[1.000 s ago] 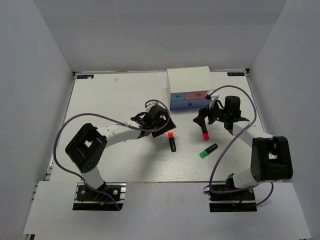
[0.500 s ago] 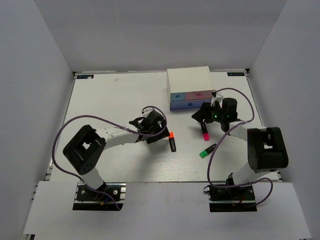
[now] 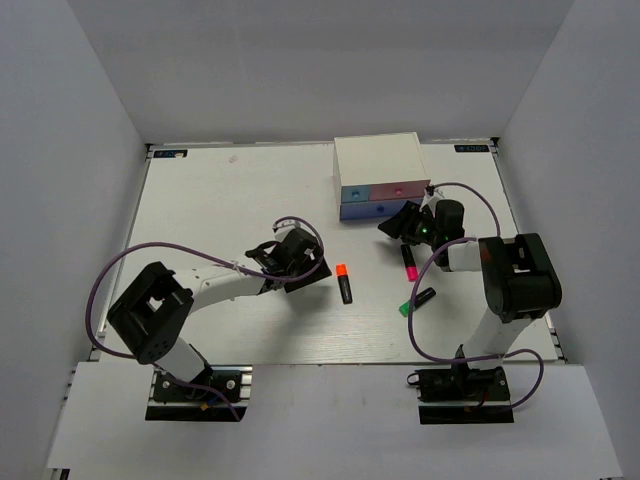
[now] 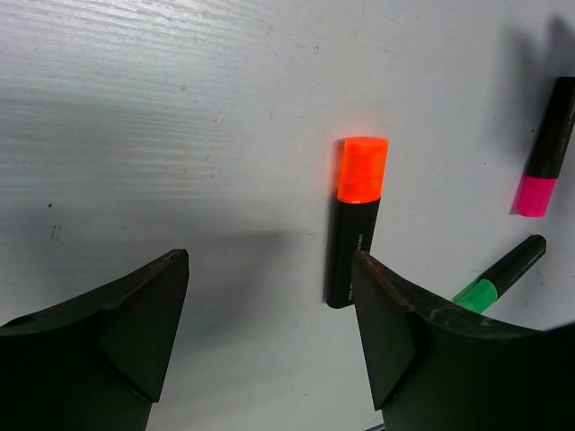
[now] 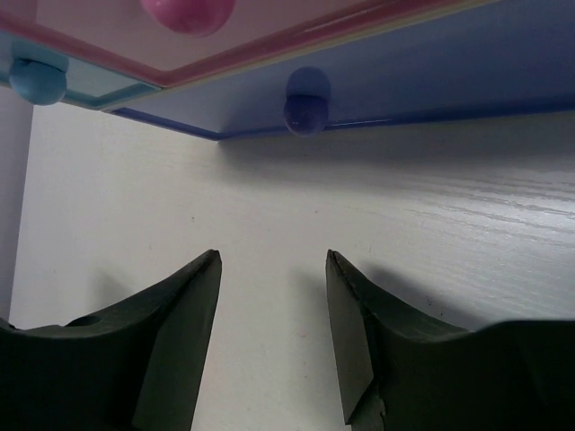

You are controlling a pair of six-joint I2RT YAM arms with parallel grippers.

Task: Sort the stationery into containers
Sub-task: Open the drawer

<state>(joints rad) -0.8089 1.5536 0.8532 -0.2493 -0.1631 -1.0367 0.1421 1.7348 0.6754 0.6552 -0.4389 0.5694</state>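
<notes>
Nothing sorted yet. Orange highlighter [image 4: 358, 220], pink highlighter [image 4: 542, 157] and green highlighter [image 4: 499, 275] all lie loose on the table [image 4: 180, 108], short of the drawer box [image 3: 378, 158]. Left fingers [image 4: 135, 314] apart, empty, orange highlighter just ahead. Right fingers [image 5: 171, 332] apart, empty, facing the blue knob [image 5: 306, 112] (drawers look shut). All picks and drops are left.
</notes>
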